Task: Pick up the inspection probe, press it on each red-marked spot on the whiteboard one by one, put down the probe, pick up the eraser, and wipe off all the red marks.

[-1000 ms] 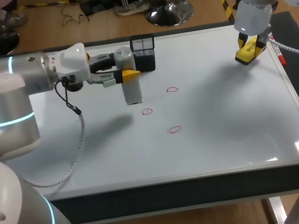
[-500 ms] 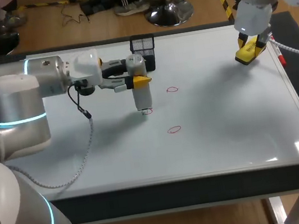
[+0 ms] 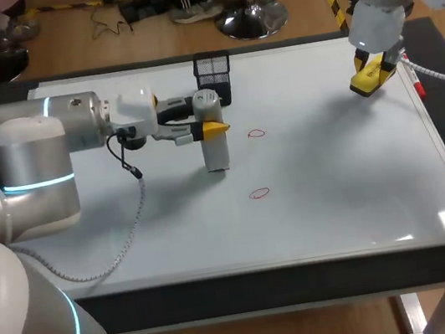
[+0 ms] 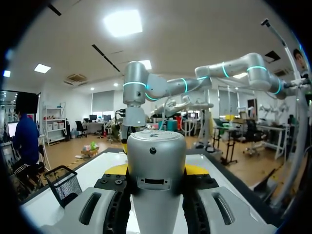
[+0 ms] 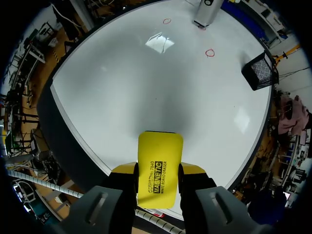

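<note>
My left gripper [image 3: 207,124] is shut on the grey cylindrical probe [image 3: 214,147], which stands upright with its lower end on the whiteboard [image 3: 345,190], covering the middle red mark. Two red circles show, one [image 3: 256,134] to its right and one [image 3: 259,193] nearer the front. In the left wrist view the probe [image 4: 156,165] fills the gap between the yellow tips. At the far right my right gripper [image 3: 371,76] hangs over the board, shut on the yellow eraser [image 5: 159,168].
A black mesh basket [image 3: 214,75] stands at the back edge just behind the probe. A red marker [image 3: 418,86] lies along the board's right edge beside the right gripper. Bare board stretches between the two arms.
My left arm has carried the probe to the right and set its end down on the middle red mark. The right arm with the eraser has not moved.
</note>
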Motion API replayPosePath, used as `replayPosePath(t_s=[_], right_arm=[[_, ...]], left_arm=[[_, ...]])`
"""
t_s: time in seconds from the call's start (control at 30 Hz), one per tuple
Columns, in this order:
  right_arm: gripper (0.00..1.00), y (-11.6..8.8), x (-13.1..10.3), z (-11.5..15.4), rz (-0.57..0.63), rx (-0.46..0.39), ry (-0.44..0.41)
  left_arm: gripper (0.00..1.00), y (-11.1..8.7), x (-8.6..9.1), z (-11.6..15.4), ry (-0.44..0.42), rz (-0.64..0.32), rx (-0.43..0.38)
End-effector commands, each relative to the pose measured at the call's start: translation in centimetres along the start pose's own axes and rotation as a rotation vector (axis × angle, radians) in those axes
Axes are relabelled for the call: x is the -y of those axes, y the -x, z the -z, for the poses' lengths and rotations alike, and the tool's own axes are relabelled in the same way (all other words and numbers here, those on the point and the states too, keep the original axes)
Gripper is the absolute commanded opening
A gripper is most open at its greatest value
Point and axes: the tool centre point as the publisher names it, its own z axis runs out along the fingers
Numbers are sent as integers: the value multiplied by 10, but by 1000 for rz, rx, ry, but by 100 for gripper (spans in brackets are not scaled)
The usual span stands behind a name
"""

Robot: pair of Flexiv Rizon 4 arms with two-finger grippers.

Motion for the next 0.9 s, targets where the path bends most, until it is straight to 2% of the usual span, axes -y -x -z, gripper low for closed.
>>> replayPosePath(t_s=[0.03, 0.4, 0.9], right_arm=[[0, 0, 0, 1, 1, -2, -2], [0, 0, 0, 1, 1, -2, -2], [0, 0, 0, 1, 1, -2, -2]], left_arm=[[0, 3, -4, -1, 1, 1, -4], [0, 3, -10, -2, 3, 10, -5], [0, 4, -9, -1, 15, 5, -9]])
